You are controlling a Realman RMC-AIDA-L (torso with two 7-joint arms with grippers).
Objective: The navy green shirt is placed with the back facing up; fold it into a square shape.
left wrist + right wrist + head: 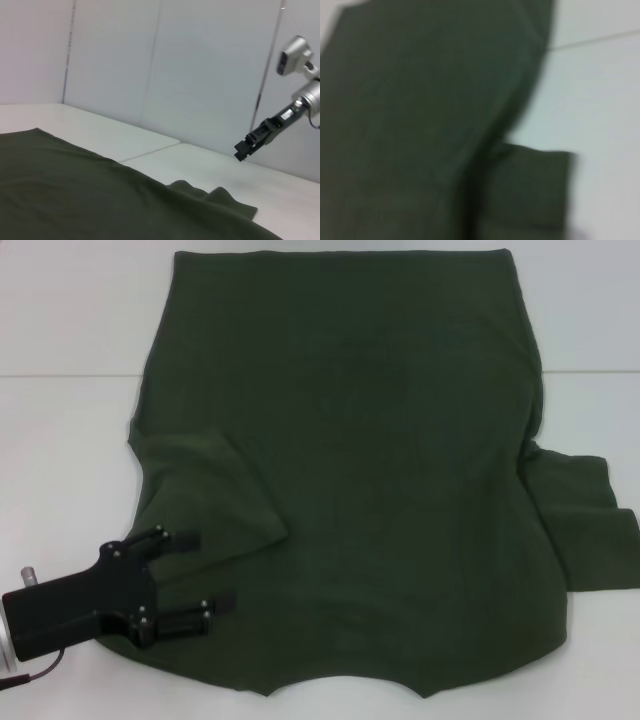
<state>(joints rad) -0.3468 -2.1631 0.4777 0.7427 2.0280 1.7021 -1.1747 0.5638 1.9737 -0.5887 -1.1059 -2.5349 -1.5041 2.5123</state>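
Observation:
The navy green shirt (370,470) lies spread flat on the white table, plain side up, neckline toward me and hem at the far side. Its left sleeve (205,490) is folded inward onto the body. The right sleeve (585,525) sticks out sideways and also shows in the right wrist view (530,190). My left gripper (205,570) is open at the shirt's near left corner, fingers spread over the fabric by the shoulder. My right gripper (245,150) shows only in the left wrist view, raised above the table beyond the shirt (75,190).
The white table (70,440) has a seam line (60,375) running across it. Bare tabletop lies to the left and right of the shirt. Pale wall panels (175,65) stand behind the table.

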